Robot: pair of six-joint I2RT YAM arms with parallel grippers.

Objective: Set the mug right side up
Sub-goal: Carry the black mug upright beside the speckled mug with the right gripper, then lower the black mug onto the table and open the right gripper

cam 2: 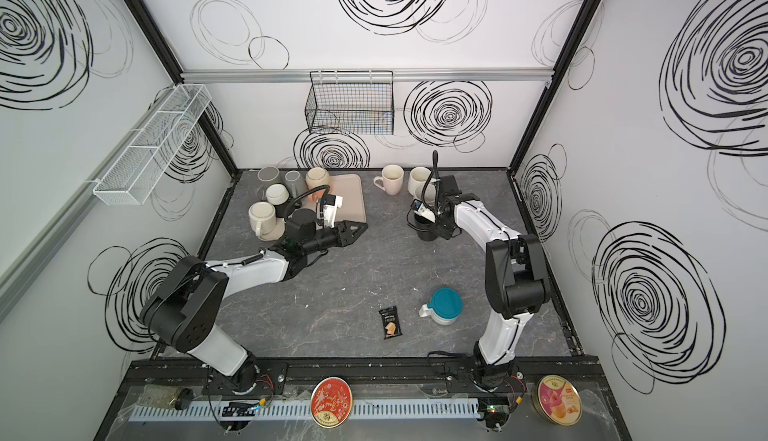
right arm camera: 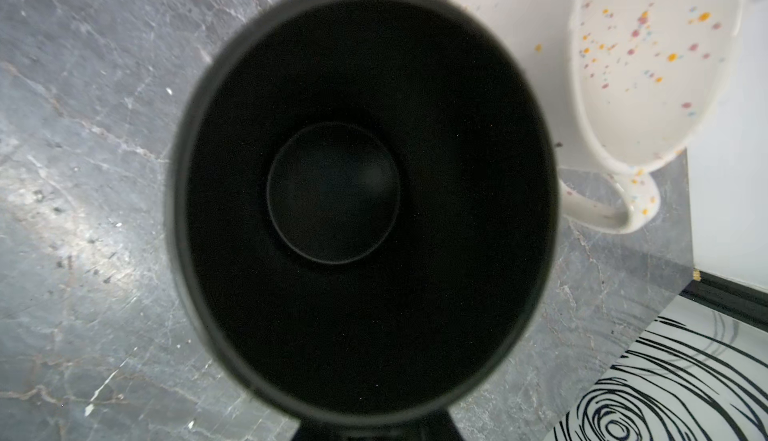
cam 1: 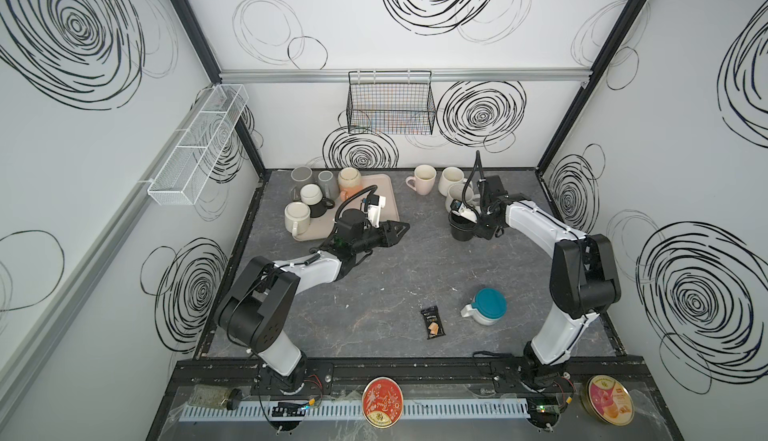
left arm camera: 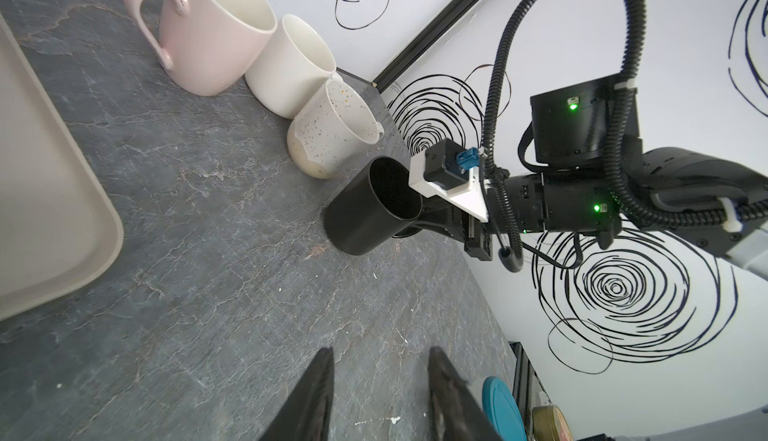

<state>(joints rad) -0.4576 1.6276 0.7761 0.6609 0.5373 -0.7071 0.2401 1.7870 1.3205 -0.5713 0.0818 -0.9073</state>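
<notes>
You see black mug (cam 1: 460, 230), mouth up, approx. 2 o'clock of table (cam 1: 374, 293) ctr, speckled mug (cam 1: 457, 195) at its 12. R gripper (left arm camera: 424, 218) clamped on it; L gripper (left arm camera: 379, 362) empty, jaws slightly apart.

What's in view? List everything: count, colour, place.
black cylindrical mug: one, black, back right
upright ceramic mugs: three, pink, cream, speckled white, behind it
beige plastic tray: one, beige, back left
mugs by tray: five, two grey, peach, white-and-black, cream
teal-topped white cup: one, front right
black snack packet: one, front centre
round tins: two, red, pink-yellow, front rail
lying jar: one, clear, front-left rail
wall baskets: two, black wire, white mesh
left tool: one, black, open, centre
right tool: one, black, shut on mug
</notes>
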